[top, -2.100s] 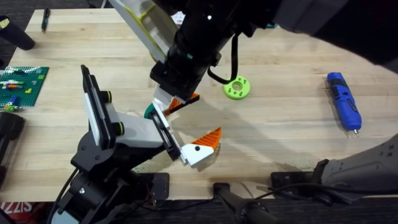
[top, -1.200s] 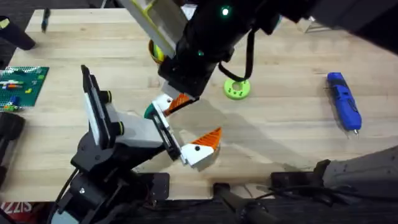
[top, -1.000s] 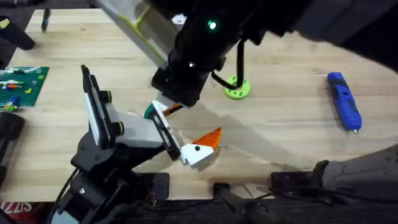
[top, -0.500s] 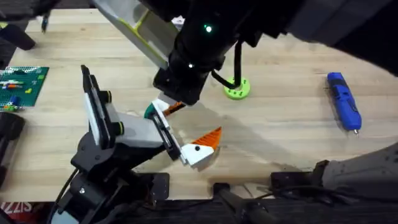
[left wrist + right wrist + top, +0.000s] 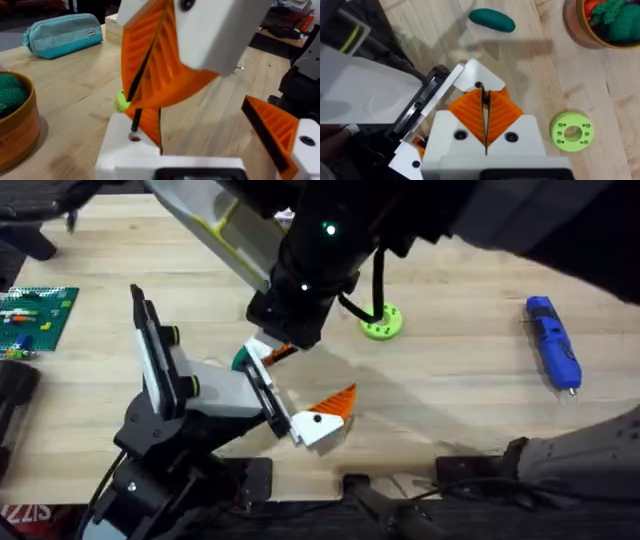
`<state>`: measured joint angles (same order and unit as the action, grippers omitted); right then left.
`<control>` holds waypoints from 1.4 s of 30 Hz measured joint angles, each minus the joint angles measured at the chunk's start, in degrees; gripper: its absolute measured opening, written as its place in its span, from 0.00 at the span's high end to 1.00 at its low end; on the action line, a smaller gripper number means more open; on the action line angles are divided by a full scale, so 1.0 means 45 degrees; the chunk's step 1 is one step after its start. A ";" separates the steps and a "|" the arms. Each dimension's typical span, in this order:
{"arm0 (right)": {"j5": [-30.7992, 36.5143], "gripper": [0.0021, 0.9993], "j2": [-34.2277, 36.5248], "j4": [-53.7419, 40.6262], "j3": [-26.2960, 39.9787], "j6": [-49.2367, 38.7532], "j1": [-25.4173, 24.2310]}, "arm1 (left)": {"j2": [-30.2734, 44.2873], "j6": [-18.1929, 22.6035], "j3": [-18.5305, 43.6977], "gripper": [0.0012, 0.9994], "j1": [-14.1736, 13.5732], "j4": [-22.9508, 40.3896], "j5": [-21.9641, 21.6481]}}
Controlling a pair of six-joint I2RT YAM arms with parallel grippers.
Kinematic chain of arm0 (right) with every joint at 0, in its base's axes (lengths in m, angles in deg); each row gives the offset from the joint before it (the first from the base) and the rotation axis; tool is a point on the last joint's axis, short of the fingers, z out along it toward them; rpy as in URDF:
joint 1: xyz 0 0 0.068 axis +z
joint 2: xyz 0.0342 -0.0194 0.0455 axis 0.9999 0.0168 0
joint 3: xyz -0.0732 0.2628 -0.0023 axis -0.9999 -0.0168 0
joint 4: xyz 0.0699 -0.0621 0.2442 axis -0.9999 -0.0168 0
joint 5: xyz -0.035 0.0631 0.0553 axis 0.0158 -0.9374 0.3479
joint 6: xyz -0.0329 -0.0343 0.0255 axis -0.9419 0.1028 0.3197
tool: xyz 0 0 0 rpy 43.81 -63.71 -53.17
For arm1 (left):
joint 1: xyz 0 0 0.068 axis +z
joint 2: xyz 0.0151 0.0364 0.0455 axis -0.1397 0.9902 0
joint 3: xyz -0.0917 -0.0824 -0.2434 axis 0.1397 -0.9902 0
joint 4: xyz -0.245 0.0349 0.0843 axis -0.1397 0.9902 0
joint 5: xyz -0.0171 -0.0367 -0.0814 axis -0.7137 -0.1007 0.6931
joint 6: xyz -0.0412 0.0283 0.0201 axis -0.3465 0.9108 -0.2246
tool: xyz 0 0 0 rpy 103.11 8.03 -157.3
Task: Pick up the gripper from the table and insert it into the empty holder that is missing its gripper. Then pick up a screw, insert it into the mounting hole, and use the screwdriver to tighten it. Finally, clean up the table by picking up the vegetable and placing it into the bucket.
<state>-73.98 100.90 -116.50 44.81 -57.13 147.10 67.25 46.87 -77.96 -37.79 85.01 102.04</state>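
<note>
Since a moment ago almost nothing moved: the right gripper [image 5: 485,122] stays clamped on a screw at the white holder [image 5: 215,390]. The left gripper [image 5: 150,135] is open, holding nothing.

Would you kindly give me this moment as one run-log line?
step: insert screw | right gripper: shut on screw at holder | screwdriver: on table | vegetable: on table, not in bucket

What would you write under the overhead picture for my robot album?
Gripper meets the holder; blue screwdriver waits aside.
</note>
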 joint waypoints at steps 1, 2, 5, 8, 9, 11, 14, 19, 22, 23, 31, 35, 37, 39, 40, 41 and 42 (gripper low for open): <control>-0.0021 0.99 0.0003 0.0003 0.0000 0.0000 0.0000 | 0.0000 0.0000 0.0000 0.01 0.0000 0.0002 0.0000; -0.0059 0.99 0.0003 0.0001 0.0000 0.0000 0.0000 | 0.0000 0.0000 0.0000 0.01 0.0000 0.0005 0.0000; -0.0098 0.99 0.0001 0.0000 0.0000 0.0000 0.0000 | 0.0000 0.0000 0.0000 0.01 0.0000 0.0003 0.0000; -0.0094 0.99 0.0003 -0.0002 0.0000 -0.0002 0.0000 | 0.0000 0.0000 0.0000 0.01 0.0000 0.0002 0.0000; -0.0094 0.99 0.0003 -0.0002 0.0000 -0.0005 0.0000 | 0.0000 0.0000 0.0000 0.01 0.0000 0.0003 0.0000; -0.0094 0.99 0.0005 0.0001 0.0000 -0.0002 0.0000 | 0.0000 0.0000 0.0000 0.01 0.0000 0.0003 0.0000; -0.0094 0.99 0.0070 -0.0010 0.0000 -0.0001 0.0000 | 0.0000 0.0000 0.0000 0.01 0.0000 0.0001 0.0000; -0.0110 0.99 0.0462 -0.0085 0.0000 0.0000 0.0000 | 0.0008 -0.0141 0.0000 0.01 0.0008 0.0033 -0.0098; -0.0142 0.99 0.0498 -0.0099 0.0000 0.0000 0.0000 | 0.0034 -0.0240 0.0000 0.01 0.0015 0.0026 -0.0162; -0.0142 0.99 0.0498 -0.0099 0.0000 0.0000 0.0000 | 0.0034 -0.0243 0.0000 0.01 0.0015 0.0029 -0.0167; -0.0142 0.99 0.0503 -0.0093 0.0000 0.0000 0.0000 | 0.0034 -0.0243 0.0000 0.01 0.0015 0.0028 -0.0185; -0.0142 0.99 0.0511 -0.0008 0.0000 0.0000 0.0000 | 0.0034 -0.0244 0.0000 0.01 0.0015 0.0029 -0.0221; -0.0142 0.99 0.0528 0.0096 0.0000 0.0000 0.0000 | 0.0034 -0.0266 0.0000 0.01 0.0015 0.0029 -0.0298; -0.0142 0.99 0.0528 0.0231 0.0000 0.0000 0.0000 | 0.0034 -0.0280 0.0000 0.01 0.0015 0.0029 -0.0311; -0.0142 0.99 0.0528 0.0294 0.0000 0.0000 0.0000 | 0.0034 -0.0274 0.0000 0.01 0.0015 0.0025 -0.0308; -0.0142 0.99 0.0535 0.0350 0.0000 0.0000 0.0000 | 0.0034 -0.0263 0.0000 0.01 0.0015 0.0013 -0.0295; -0.0142 0.99 0.0559 0.0392 0.0000 0.0000 0.0000 | 0.0034 -0.0248 0.0000 0.01 0.0015 0.0010 -0.0282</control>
<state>-74.62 103.42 -114.74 44.81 -57.13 147.10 67.41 45.75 -77.96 -37.72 85.05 100.77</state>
